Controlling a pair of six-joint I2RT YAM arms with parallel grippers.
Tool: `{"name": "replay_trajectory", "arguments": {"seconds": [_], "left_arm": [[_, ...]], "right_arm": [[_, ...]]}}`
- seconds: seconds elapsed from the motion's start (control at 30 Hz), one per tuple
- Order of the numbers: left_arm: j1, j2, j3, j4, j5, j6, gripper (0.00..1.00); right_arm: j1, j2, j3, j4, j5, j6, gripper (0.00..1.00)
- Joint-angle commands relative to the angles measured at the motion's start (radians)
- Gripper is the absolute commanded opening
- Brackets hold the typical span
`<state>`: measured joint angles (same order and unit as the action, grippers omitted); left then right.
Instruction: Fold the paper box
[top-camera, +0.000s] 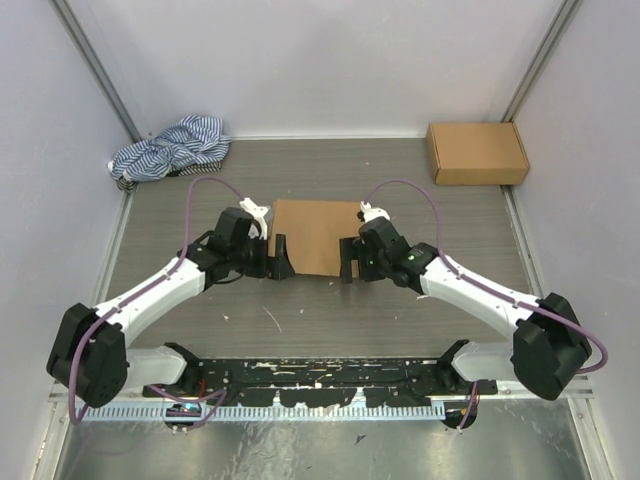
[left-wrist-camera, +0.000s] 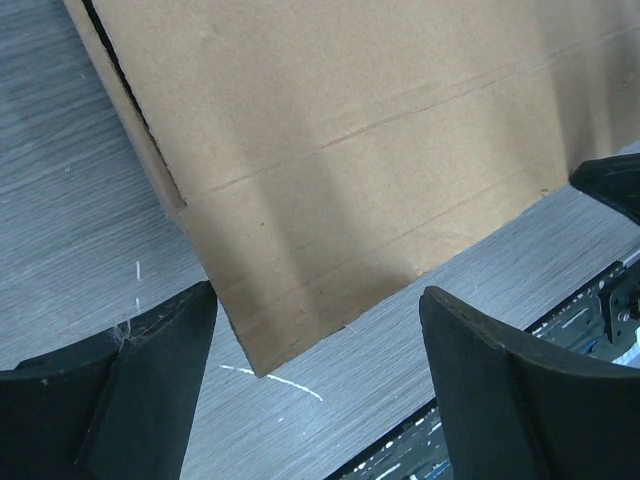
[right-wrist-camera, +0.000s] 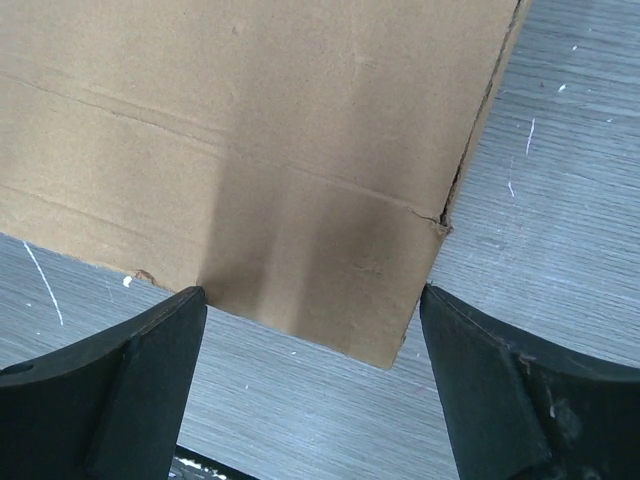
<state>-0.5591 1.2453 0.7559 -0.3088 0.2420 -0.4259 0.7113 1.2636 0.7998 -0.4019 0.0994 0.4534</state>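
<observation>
At the table's (top-camera: 300, 310) far left rear corner, a striped cloth (top-camera: 170, 147) lies crumpled against the wall, well apart from everything else. Left of centre, the left gripper (top-camera: 283, 257) sits low at the near left corner of the box (top-camera: 315, 235), its jaws spread wide with nothing clamped. The wrist view shows that corner lying on the table between the two fingers (left-wrist-camera: 150, 390); whether either touches the cardboard cannot be told. The box lies at the table's centre with a plain brown panel facing up and crease lines running parallel to its near edge. A dark seam shows along each side edge. Right of centre, the right gripper (top-camera: 347, 260) sits at the near right corner, jaws likewise wide and holding nothing. That corner lies between its fingers (right-wrist-camera: 500, 390), with table showing on either side. At the far right rear stands a second box (top-camera: 476, 152), closed, near the wall and well apart from both grippers.
</observation>
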Motion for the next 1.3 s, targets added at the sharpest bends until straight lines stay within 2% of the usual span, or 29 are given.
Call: {"name": "replay_trajectory", "arguments": {"seconds": [0.0,0.57,0.63,1.07,1.27], "left_arm": [[-0.002,0.016,0.053,-0.080,0.019,0.016,0.88],[-0.002,0.071,0.079,-0.177,-0.012,0.032,0.88],[-0.002,0.073,0.085,-0.190,-0.013,0.031,0.85],[-0.004,0.038,0.109,-0.209,-0.079,0.017,0.82],[-0.005,0.042,0.129,-0.225,-0.068,0.018,0.78]], "right_arm": [[0.010,0.010,0.086,-0.034,-0.007,0.021,0.92],[0.010,0.056,0.108,-0.066,-0.026,0.037,0.92],[0.010,0.060,0.107,-0.066,-0.033,0.038,0.92],[0.010,0.057,0.107,-0.072,-0.024,0.046,0.90],[0.010,0.053,0.118,-0.071,-0.034,0.052,0.90]]}}
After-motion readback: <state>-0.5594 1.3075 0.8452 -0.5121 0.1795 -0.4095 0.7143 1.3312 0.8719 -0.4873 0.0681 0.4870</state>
